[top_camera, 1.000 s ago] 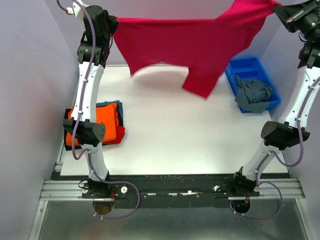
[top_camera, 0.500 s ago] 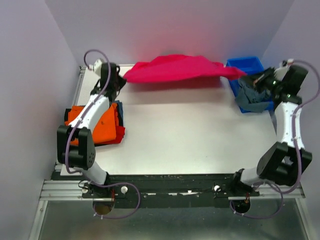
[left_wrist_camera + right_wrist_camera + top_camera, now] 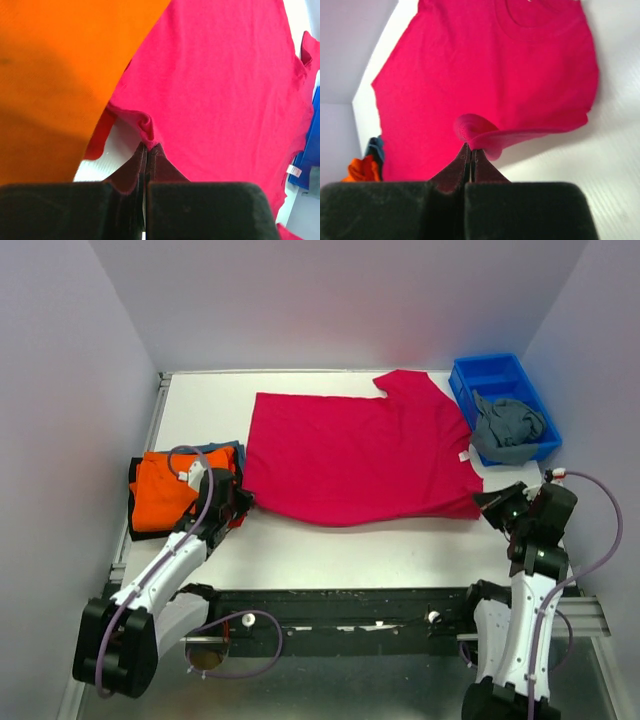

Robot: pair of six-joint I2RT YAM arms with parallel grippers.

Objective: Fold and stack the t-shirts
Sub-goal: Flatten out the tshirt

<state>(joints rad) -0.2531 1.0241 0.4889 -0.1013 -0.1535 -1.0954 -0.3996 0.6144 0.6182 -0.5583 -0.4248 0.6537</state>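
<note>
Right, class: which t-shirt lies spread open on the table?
The crimson-pink t-shirt, in the middle. The orange t-shirt sits folded at the left; the grey-blue t-shirt is crumpled in the blue bin.

A lab test cell: white table (image 3: 350, 550) boxed in by plain walls (image 3: 60, 390)

Lit brightly, evenly, from above. Pink cast on lilac back wall (image 3: 400, 335) over large crimson-pink cloth t-shirt (image 3: 360, 455). Soft grey shadow on white desk (image 3: 615, 170) under lifted hem. Dark shading across lower left of folded orange cloth t-shirt (image 3: 60, 65). Sharp overhead; slight outward lean at frame edges. Out of focus, near lens: left end effector (image 3: 146, 148), right end effector (image 3: 470, 148).
</note>
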